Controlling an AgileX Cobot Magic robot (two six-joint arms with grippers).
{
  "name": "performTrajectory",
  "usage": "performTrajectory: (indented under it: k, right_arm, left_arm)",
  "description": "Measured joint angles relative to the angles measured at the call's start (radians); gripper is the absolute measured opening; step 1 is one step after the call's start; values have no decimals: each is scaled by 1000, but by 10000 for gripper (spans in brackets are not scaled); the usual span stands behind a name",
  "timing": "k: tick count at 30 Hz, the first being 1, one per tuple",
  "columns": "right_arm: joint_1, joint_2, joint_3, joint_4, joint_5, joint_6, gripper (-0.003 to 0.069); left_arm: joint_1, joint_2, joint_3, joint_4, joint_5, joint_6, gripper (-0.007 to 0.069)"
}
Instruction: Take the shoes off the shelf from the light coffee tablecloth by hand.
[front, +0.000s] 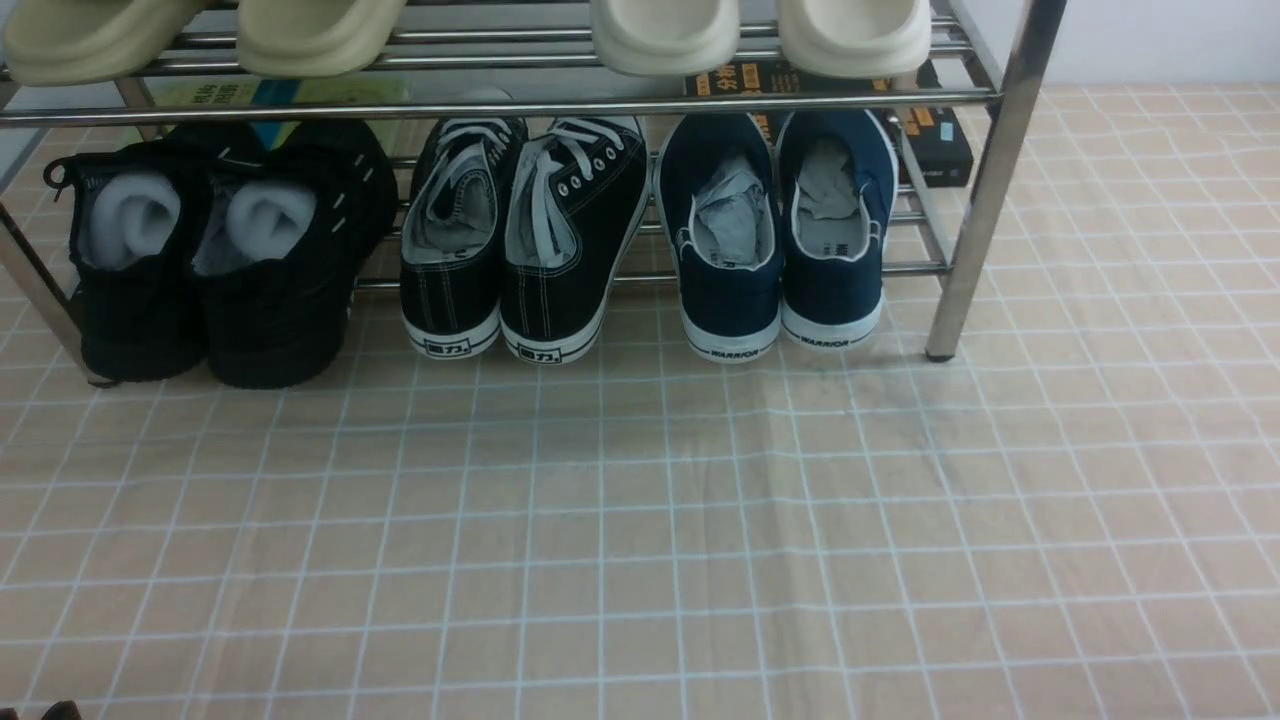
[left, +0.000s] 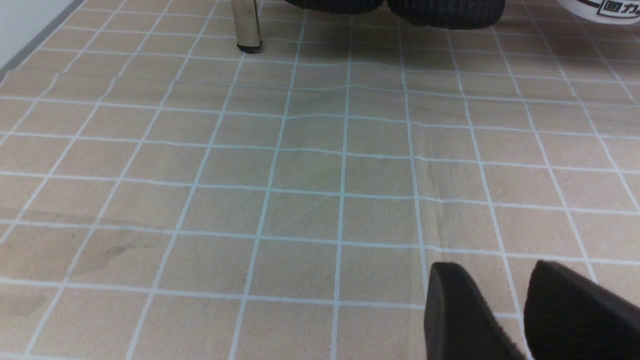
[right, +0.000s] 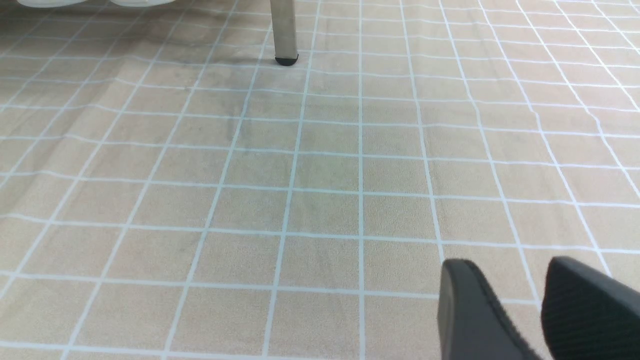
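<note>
Front view, lower tier of the shelf (front: 985, 180), left to right: black chunky pair (front: 220, 260), black lace-ups (front: 520, 240), then the navy shoes (front: 780, 240) at the right end. The navy pair sat side by side, heels toward the camera and raised off the cloth (front: 640, 520), toes up on the tubes, grey paper stuffed inside. Cream slippers (front: 660, 35) sat on the tier above. Left tool (left: 500, 267) was low over bare cloth, well apart from the shelf, fingers spread, gripping nothing. Right tool (right: 512, 262) was the same: spread, nothing between its fingers, well apart from the navy shoes.
</note>
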Motion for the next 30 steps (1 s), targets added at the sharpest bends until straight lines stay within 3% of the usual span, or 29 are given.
performTrajectory:
  k: [27,30]
  right_arm:
    - [0,0,0,-2,0,0,240]
    - [0,0,0,54,-12,40,240]
  left_arm:
    - [0,0,0,0,0,0,240]
    - [0,0,0,0,0,0,240]
